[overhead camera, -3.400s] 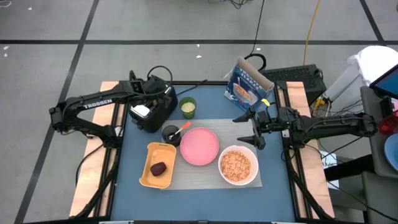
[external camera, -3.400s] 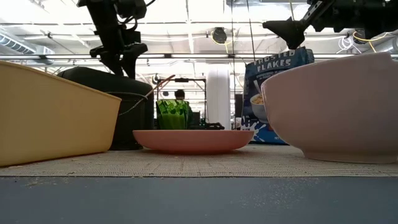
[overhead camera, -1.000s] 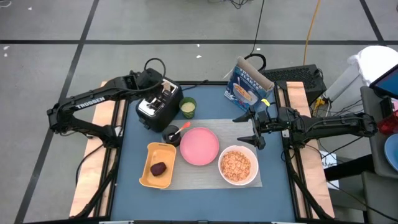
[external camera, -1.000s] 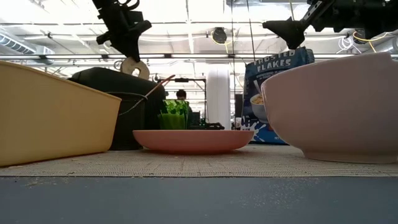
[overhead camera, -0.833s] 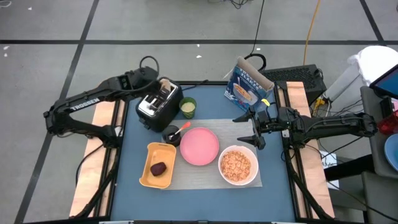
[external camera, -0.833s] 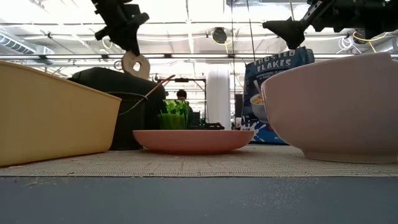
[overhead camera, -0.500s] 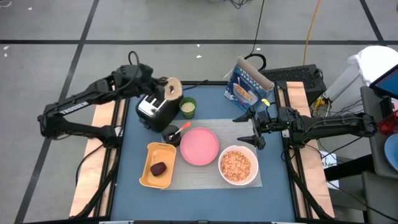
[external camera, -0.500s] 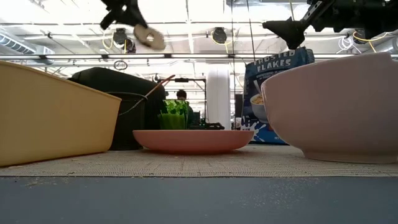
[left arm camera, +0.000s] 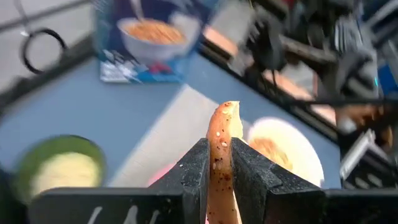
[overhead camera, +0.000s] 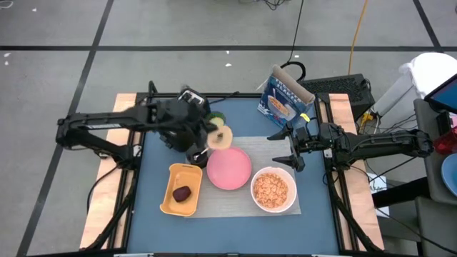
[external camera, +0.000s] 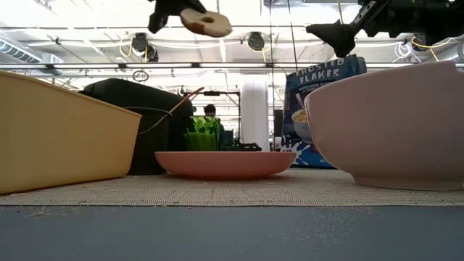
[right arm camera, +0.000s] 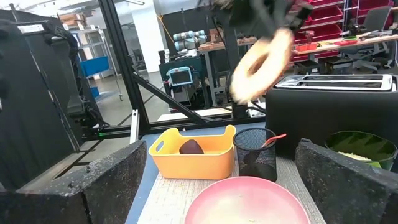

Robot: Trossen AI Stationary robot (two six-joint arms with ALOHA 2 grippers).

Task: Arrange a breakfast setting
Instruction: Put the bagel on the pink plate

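My left gripper is shut on a toasted bagel, high in the air over the far left rim of the round pink plate. The low view shows the bagel well above the plate. The plate and a white bowl of tan cereal rest on the grey mat. A small dark-red fruit lies in the yellow tray. At the table's right edge my right gripper waits open, holding nothing. My left gripper pinches the bagel between its two fingers, one on each flat face, at the rim. The fingers come from the table's left, slanting down. The bagel juts out past the fingertips, tilted, lifted clear of everything.
The black-and-silver toaster stands at the far left, mostly under my left arm in the high view. Beside it are a black mesh cup with an orange-handled utensil and a green bowl. A cereal box stands at the far right.
My left gripper has carried the bagel up from the toaster and swung it toward the table's right and near side, to above the plate's far left rim. The gripper has tipped, so the bagel has gone from upright to lying much flatter.
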